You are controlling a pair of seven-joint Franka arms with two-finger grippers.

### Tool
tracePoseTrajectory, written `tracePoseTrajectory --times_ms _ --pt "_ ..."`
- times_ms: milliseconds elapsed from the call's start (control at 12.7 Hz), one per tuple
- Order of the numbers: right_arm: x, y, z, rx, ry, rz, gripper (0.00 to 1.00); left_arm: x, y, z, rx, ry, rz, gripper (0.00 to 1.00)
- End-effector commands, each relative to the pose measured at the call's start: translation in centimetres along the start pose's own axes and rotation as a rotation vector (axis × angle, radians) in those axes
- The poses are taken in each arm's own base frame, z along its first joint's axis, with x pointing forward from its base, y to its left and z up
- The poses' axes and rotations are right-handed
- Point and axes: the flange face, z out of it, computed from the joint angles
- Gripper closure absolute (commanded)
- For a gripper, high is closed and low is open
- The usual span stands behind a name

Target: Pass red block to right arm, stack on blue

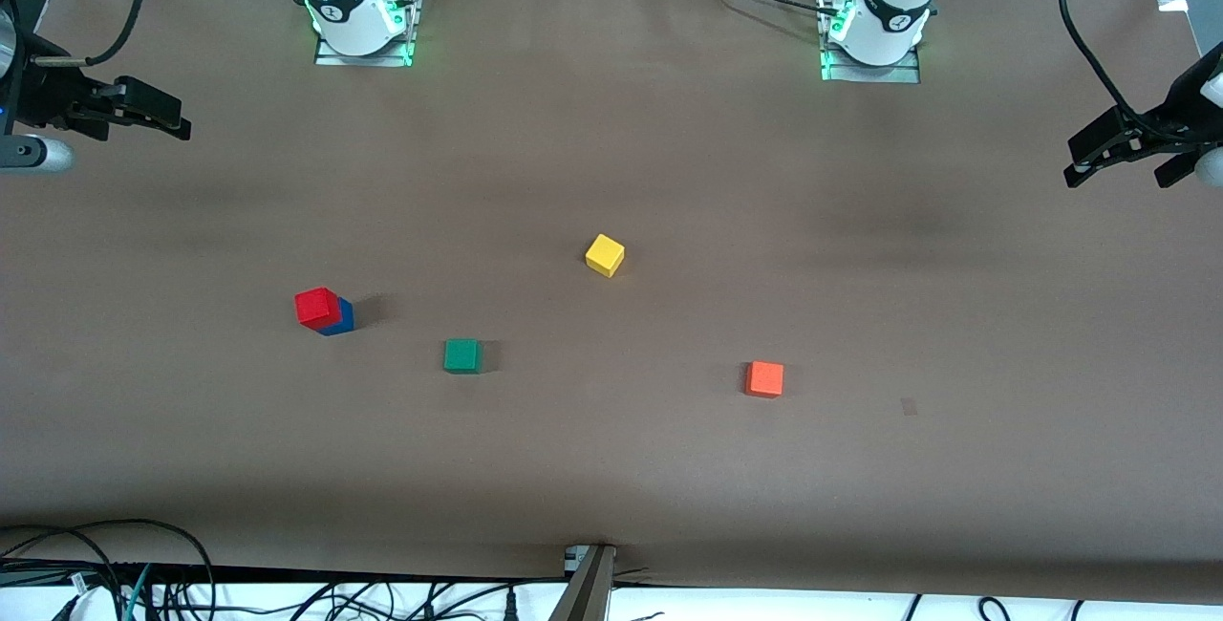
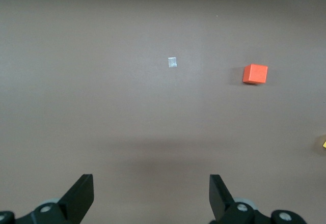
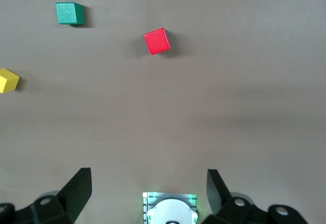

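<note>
The red block [image 1: 317,306] sits on top of the blue block [image 1: 341,319], toward the right arm's end of the table. The right wrist view shows the red block [image 3: 157,41] from above, with the blue one hidden under it. My right gripper [image 1: 153,112] is open and empty, held up over the table's edge at the right arm's end, well away from the stack. It also shows in the right wrist view [image 3: 148,179]. My left gripper [image 1: 1113,151] is open and empty over the table's edge at the left arm's end, and shows in the left wrist view [image 2: 151,184].
A green cube [image 1: 462,355] lies beside the stack, slightly nearer the front camera. A yellow cube [image 1: 605,254] lies mid-table. An orange cube [image 1: 764,379] lies toward the left arm's end, with a small scrap of tape [image 1: 909,406] near it. Cables run along the table's front edge.
</note>
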Motion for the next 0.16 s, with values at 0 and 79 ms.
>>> tracePoseTrajectory --times_ms 0,79 --pt "-0.02 0.53 0.01 -0.012 0.005 0.008 0.00 0.33 -0.13 -0.35 -0.010 -0.003 -0.006 0.00" --pt "0.06 0.63 0.07 -0.014 0.005 0.011 0.00 0.32 -0.13 -0.27 -0.010 -0.004 -0.004 0.00"
